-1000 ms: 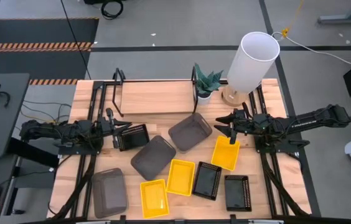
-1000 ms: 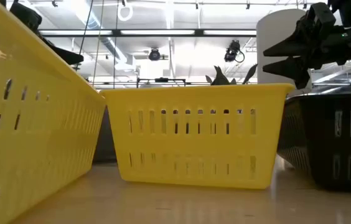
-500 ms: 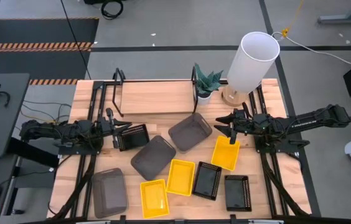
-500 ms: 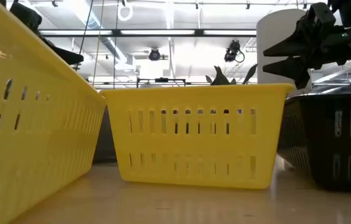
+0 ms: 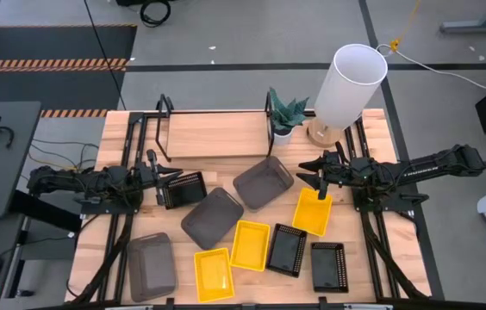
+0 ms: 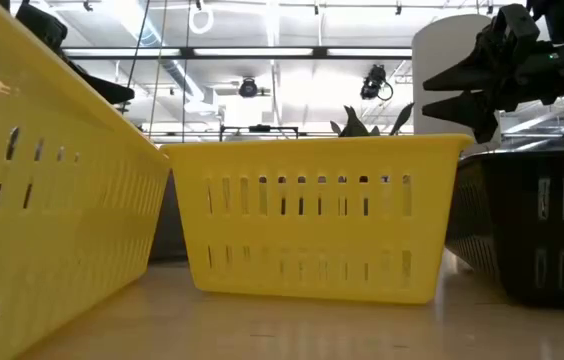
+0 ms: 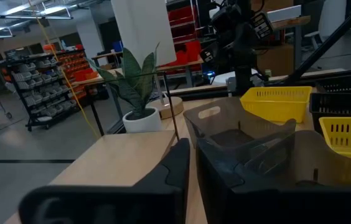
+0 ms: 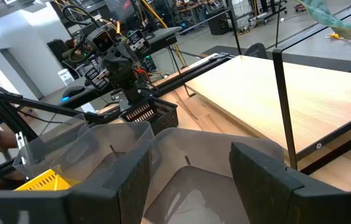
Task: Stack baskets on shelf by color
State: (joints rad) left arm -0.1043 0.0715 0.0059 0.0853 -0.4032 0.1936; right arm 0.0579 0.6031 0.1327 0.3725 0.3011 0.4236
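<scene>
Nine small baskets lie on the table in front of the long wooden shelf (image 5: pixel 217 134). Three are grey (image 5: pixel 263 182) (image 5: pixel 213 215) (image 5: pixel 151 265). Three are yellow (image 5: pixel 312 211) (image 5: pixel 250 244) (image 5: pixel 213 274). Three are black mesh (image 5: pixel 187 189) (image 5: pixel 285 250) (image 5: pixel 328 265). My left gripper (image 5: pixel 172 177) is above the left black basket's end, shut on nothing. My right gripper (image 5: pixel 314 176) is open and empty. It hovers between the far grey basket and the right yellow one, and the low view (image 6: pixel 452 90) shows it raised. My left gripper does not hold the left black basket. The fingers come from the left, nearly level. The gripper does not touch the basket. The basket rests on the table.
A white cylinder lamp (image 5: pixel 346 84) on a round wooden base and a small potted plant (image 5: pixel 288 116) stand at the shelf's right end. Black wire frames (image 5: pixel 164 120) close both ends of the shelf. The arms' rails run along both table sides.
</scene>
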